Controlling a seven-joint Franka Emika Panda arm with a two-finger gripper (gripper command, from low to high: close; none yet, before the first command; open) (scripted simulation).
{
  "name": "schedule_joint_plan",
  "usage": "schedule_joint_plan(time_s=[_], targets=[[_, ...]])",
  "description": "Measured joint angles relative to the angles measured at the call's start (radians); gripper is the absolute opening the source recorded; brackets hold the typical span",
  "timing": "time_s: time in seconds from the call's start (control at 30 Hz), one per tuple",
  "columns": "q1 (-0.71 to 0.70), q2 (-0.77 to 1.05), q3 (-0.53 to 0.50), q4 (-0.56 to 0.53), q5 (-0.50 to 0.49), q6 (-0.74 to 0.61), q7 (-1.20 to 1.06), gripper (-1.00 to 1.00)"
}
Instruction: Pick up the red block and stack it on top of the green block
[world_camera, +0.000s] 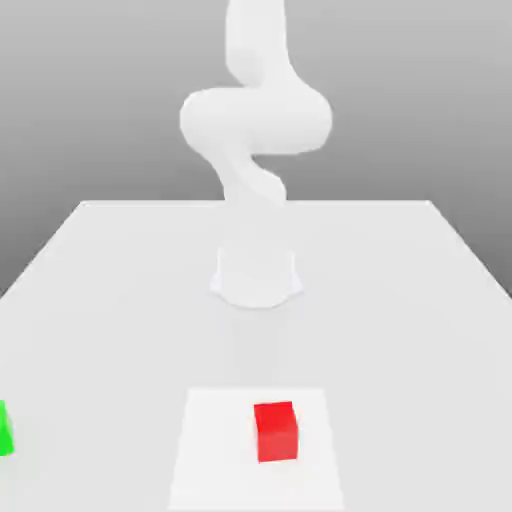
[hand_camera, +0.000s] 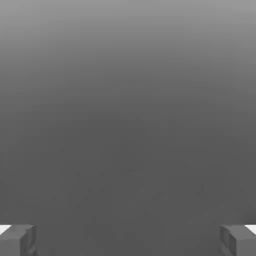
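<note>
The red block (world_camera: 276, 432) is a small bright red cube resting on a lighter square patch (world_camera: 215, 460) of the white table, near the table's front edge. At the exterior view's far left the green block (world_camera: 4, 428) is cut off by the picture's border, level with the red one and well apart from it. In the hand view my gripper (hand_camera: 128, 242) is open: its two grey fingertips (hand_camera: 18, 241) stand wide apart with nothing between them, against a plain grey background.
The white arm's base (world_camera: 256, 275) stands mid-table behind the blocks, and its links (world_camera: 255, 120) rise and leave the picture upward. The white table (world_camera: 400, 300) stretches wide on both sides of the base.
</note>
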Motion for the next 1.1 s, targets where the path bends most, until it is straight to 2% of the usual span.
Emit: schedule_joint_plan(time_s=[0.67,0.87,0.9,1.1], targets=[[0.041,0.732,0.012,-0.341,0.000,0.393,-0.063,0.00],[0.043,0.950,0.009,-0.333,-0.011,0.567,-0.059,0.00],[0.043,0.979,0.008,-0.329,-0.012,0.592,-0.058,-1.00],[0.043,0.994,0.008,-0.327,-0.015,0.605,-0.055,-1.00]])
